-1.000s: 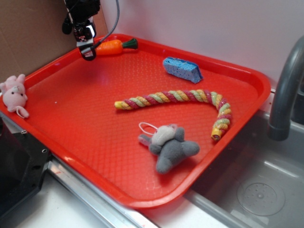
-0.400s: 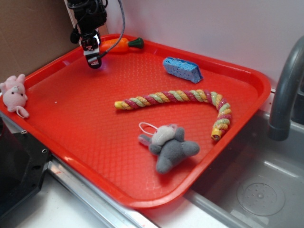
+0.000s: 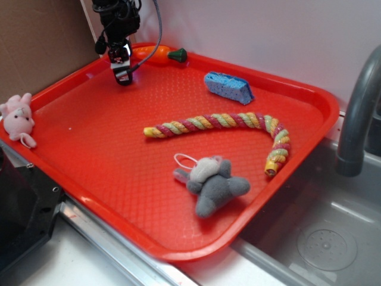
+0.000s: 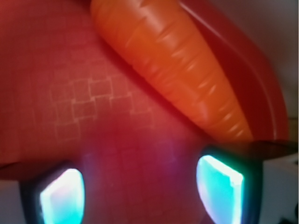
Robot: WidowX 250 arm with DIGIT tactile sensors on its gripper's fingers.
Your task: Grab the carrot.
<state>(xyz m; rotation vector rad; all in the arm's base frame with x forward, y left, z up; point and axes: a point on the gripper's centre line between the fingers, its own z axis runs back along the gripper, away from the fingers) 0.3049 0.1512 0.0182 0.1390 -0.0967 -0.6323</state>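
At the far left of the exterior view, a pink plush bunny [image 3: 16, 121] lies on the rim of the red tray [image 3: 178, 250] at about 9 o'clock. Up at 11 o'clock the black gripper [image 3: 122, 76] points down over the tray's back corner, its tip close to the textured floor. In the wrist view its two fingertips [image 4: 60, 196] glow cyan and stand spread, with bare tray between them, so the claw is open and holds nothing. The carrot [image 3: 149, 53] lies just beside the gripper toward 1 o'clock, along the tray's back rim, its green stem cap pointing right. In the wrist view the orange body [image 4: 177, 70] runs diagonally from top centre to the right, ahead of the fingertips and not between them; whether the right pad touches it cannot be told.

Near the tray's middle, a twisted multicoloured rope [image 3: 220, 122] curves rightward and hooks down toward 4 o'clock. A grey plush toy [image 3: 213, 185] lies below it at about 6 o'clock. A blue sponge [image 3: 228, 86] sits at 1 o'clock, near the back rim. A grey faucet [image 3: 357, 107] rises at 3 o'clock over the sink [image 3: 321, 238].
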